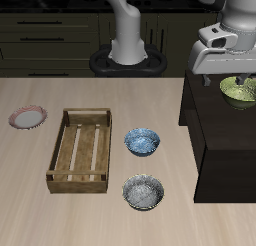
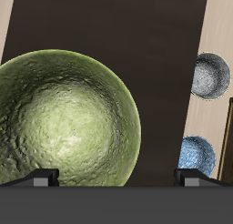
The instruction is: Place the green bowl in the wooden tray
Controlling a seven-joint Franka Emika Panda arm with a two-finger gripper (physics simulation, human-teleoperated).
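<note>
The green bowl (image 1: 240, 91) stands on a dark raised block at the table's side, far from the wooden tray (image 1: 58, 153). It fills much of the wrist view (image 2: 64, 118), olive with a mottled lighter inside. My gripper (image 1: 236, 80) hovers just above the bowl, open and empty. In the wrist view the gripper (image 2: 116, 178) has one fingertip (image 2: 41, 178) over the bowl's rim and the other at the edge of the dark block beside the bowl. The tray lies empty near the table's middle. A sliver of its wall shows in the wrist view (image 2: 229, 137).
Two blue-grey patterned bowls (image 1: 142, 141) (image 1: 143, 191) stand on the table between the tray and the dark block (image 1: 210, 140); both show in the wrist view (image 2: 196, 157) (image 2: 211, 76). A flat pink plate (image 1: 27, 117) lies beside the tray.
</note>
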